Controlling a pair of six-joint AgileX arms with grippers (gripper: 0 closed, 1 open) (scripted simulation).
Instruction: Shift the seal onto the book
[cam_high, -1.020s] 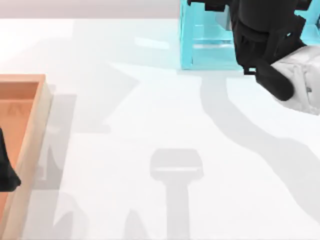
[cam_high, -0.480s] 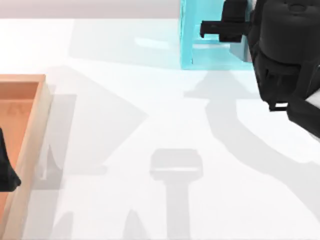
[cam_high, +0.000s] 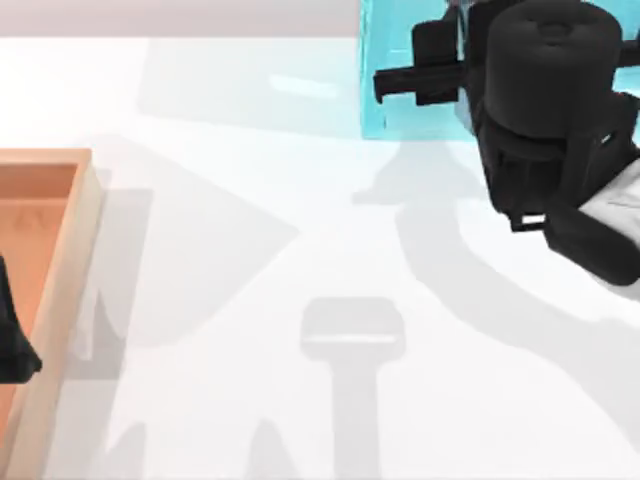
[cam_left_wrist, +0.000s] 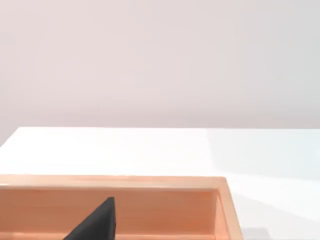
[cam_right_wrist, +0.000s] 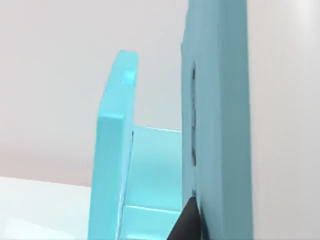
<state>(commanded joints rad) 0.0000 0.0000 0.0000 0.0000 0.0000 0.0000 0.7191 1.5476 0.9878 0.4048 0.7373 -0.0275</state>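
The seal is out of view. My right gripper (cam_high: 396, 85) reaches leftward from the bulky black arm at the back right, over the front of a light-blue shelf unit (cam_high: 378, 70). In the right wrist view that shelf unit (cam_right_wrist: 215, 120) stands very close, with a dark tip of the gripper (cam_right_wrist: 187, 222) against the blue book in front of it. My left gripper (cam_high: 12, 345) is parked at the far left, over a wooden tray (cam_high: 75, 240). Its dark tip (cam_left_wrist: 95, 225) shows above the tray's inner wall (cam_left_wrist: 165, 205).
The white tabletop (cam_high: 300, 230) stretches between the tray on the left and the shelf unit at the back right, crossed by grey shadows of the arms. The tray's rim runs down the left side to the front edge.
My right arm has swung in from the back right, and its gripper has moved leftward across the shelf unit. The left arm has not moved.
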